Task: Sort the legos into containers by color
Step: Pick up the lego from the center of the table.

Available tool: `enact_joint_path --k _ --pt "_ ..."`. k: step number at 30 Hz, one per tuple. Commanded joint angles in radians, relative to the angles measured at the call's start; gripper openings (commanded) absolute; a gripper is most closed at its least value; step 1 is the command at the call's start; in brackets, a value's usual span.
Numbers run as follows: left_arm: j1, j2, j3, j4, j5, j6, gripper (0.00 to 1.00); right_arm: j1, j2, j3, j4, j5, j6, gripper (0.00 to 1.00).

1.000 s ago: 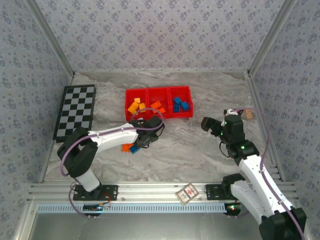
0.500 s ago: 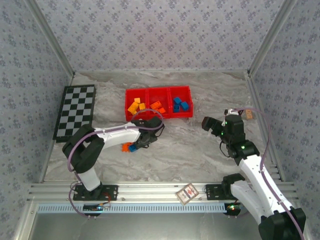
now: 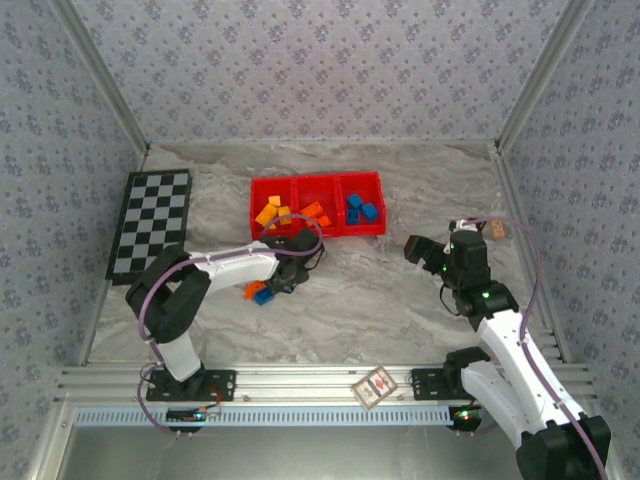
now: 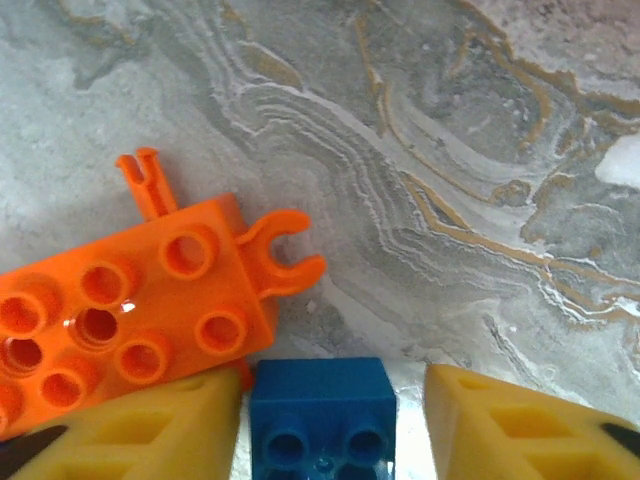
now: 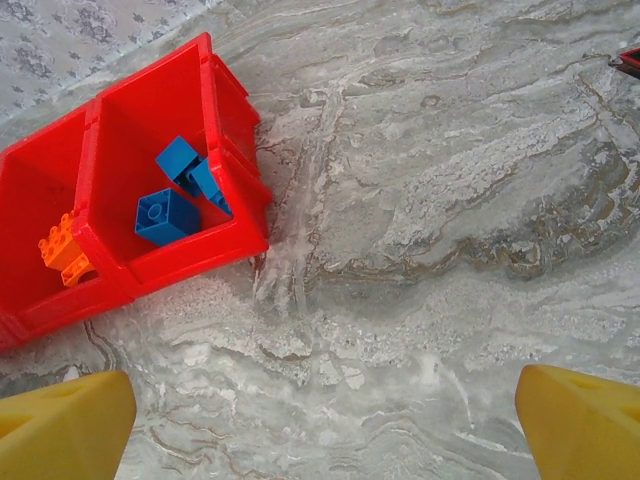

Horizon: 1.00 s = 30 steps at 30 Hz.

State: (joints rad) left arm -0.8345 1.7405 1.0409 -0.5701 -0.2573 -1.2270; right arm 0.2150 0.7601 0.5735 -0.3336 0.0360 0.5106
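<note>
The orange plate (image 4: 120, 320) lies on the table just beside the blue brick (image 4: 322, 415). The left gripper (image 4: 333, 400) straddles that brick, fingers apart, not yet clamped. It should close squarely, sparing the plate, then carry the brick to the red tray's (image 5: 190, 262) blue compartment. The right gripper (image 5: 320, 420) hangs wide open. The left elbow has swung inward since a second ago.

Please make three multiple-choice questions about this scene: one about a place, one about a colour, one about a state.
1. In the red tray, which compartment holds the blue bricks? A left B middle C right
2. The brick inside the left gripper is: A blue B green C white
3. The right gripper is: A shut on a brick B open, empty C shut on the tray
Answers: C, top view shows them rightmost; A, left wrist view shows blue; B, fingers wide apart, nothing between.
</note>
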Motion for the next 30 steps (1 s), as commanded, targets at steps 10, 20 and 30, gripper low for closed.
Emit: enact_joint_path --k 10,20,30 --pt "-0.009 0.053 0.028 0.007 0.083 0.041 0.35 -0.014 -0.008 -0.011 -0.025 -0.01 0.021 1.0" --pt "-0.027 -0.033 0.031 -0.064 0.074 0.051 0.34 -0.019 -0.008 -0.011 -0.025 -0.012 0.024 1.0" --pt "-0.046 -0.111 0.012 -0.093 0.067 0.043 0.36 -0.023 -0.01 -0.012 -0.025 -0.013 0.031 1.0"
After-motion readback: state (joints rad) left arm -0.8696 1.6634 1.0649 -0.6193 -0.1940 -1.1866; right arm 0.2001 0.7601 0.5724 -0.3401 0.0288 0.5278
